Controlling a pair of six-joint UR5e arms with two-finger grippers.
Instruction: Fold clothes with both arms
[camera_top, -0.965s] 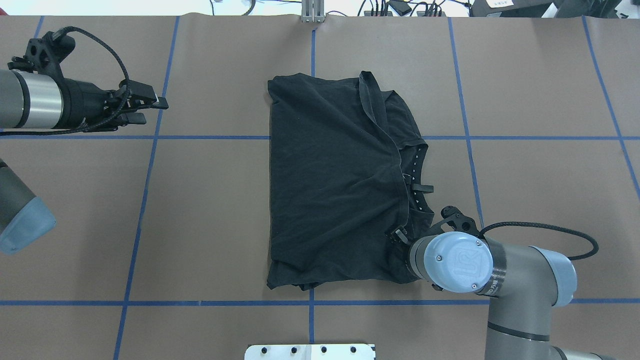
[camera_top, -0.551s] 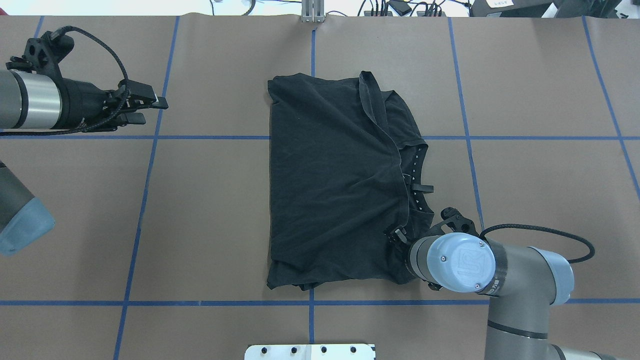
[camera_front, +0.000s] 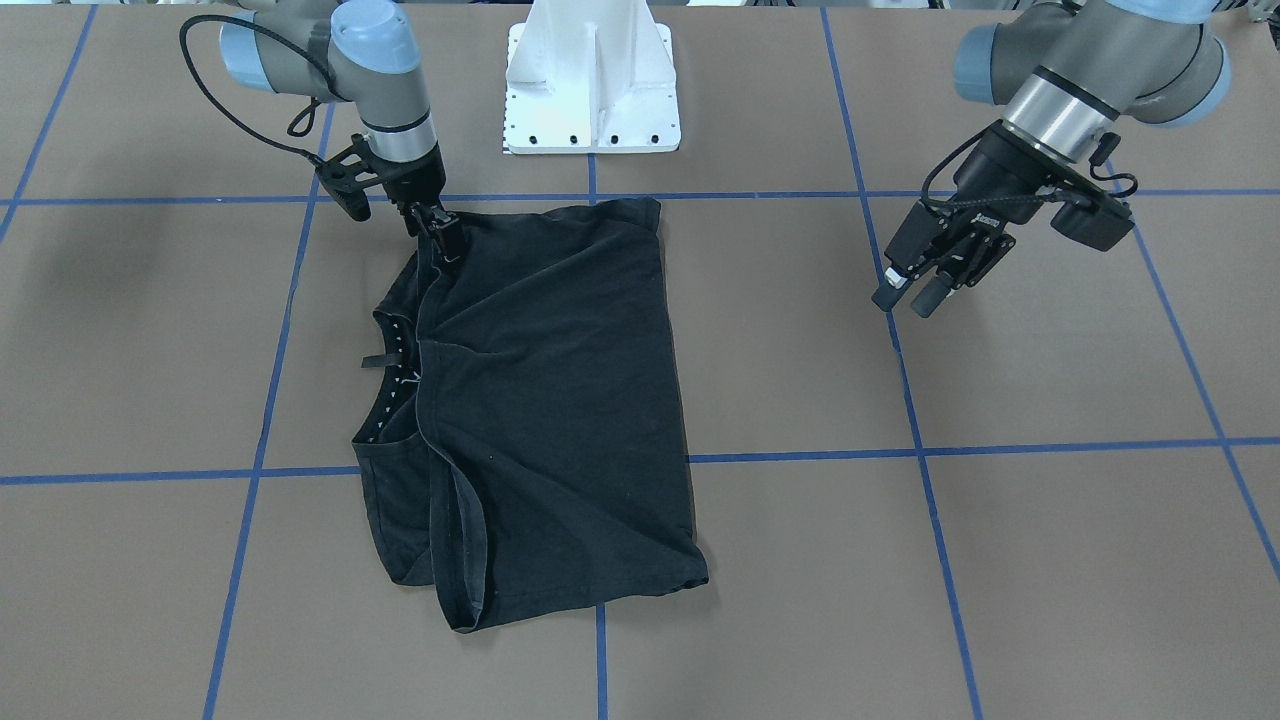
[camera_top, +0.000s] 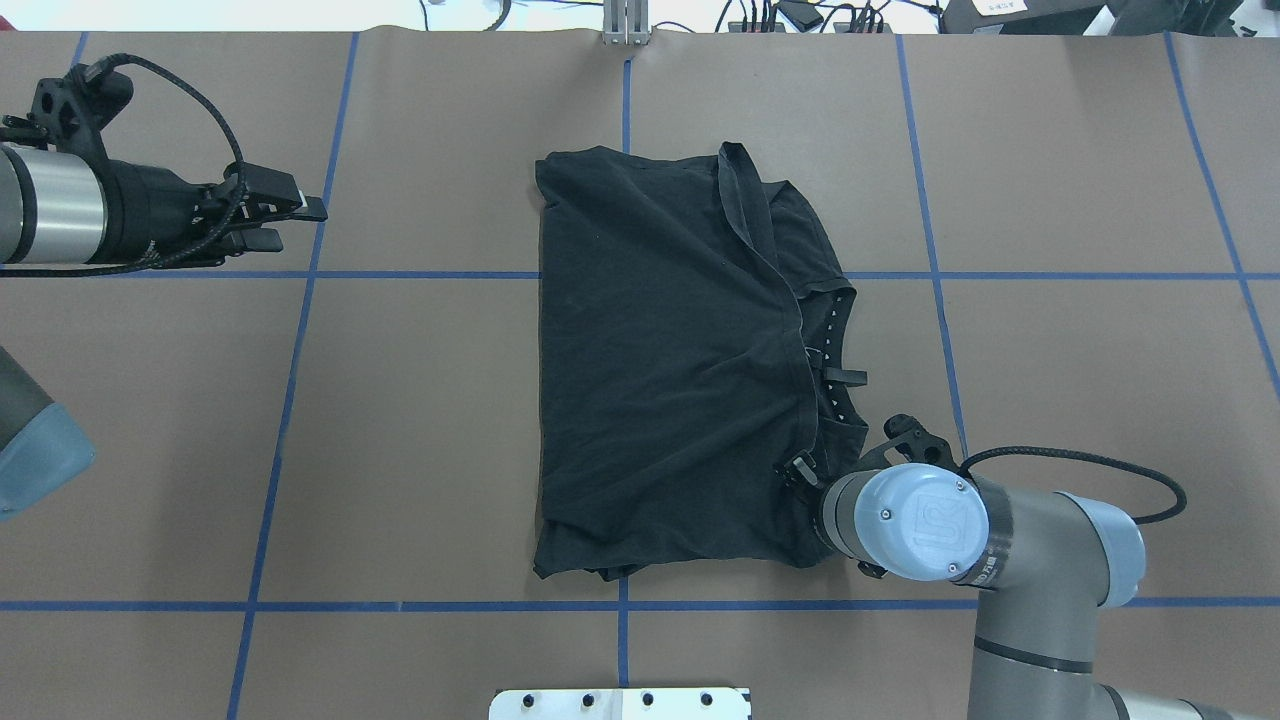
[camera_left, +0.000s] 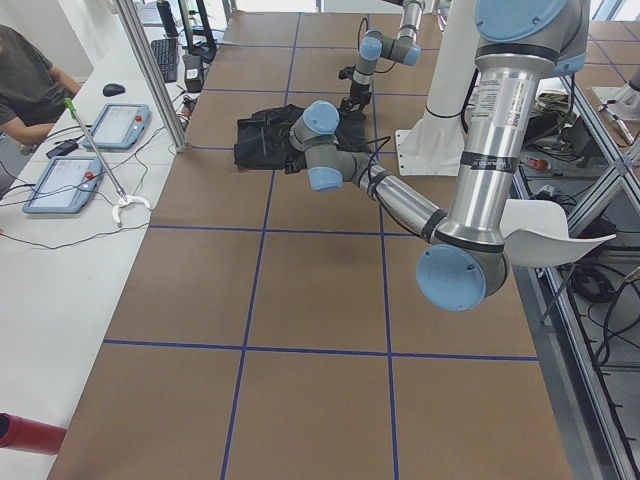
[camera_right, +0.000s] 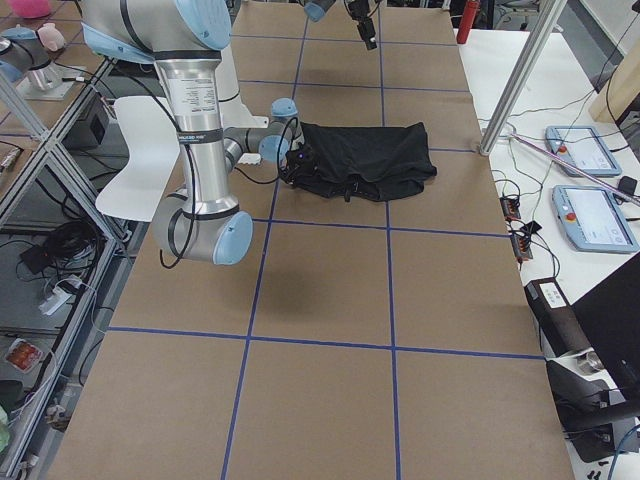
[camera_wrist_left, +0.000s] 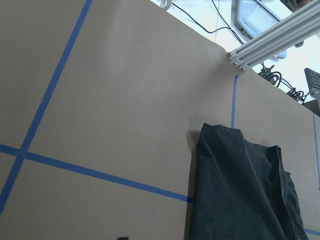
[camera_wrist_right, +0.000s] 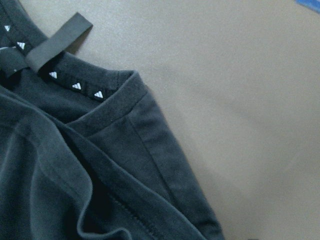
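Shirt (camera_top: 670, 370) folded, right tool (camera_front: 447, 238) closing on its edge, tips half hidden; left tool (camera_front: 915, 290) slightly parted

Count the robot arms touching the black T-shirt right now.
1. The right tool is at the T-shirt edge near the collar; the left tool hangs apart, over bare table.

arms (camera_top: 1040, 560): grey metal, light-blue joint caps | black braided cables | black pincer (camera_front: 915, 290) | white pedestal (camera_front: 592, 80)
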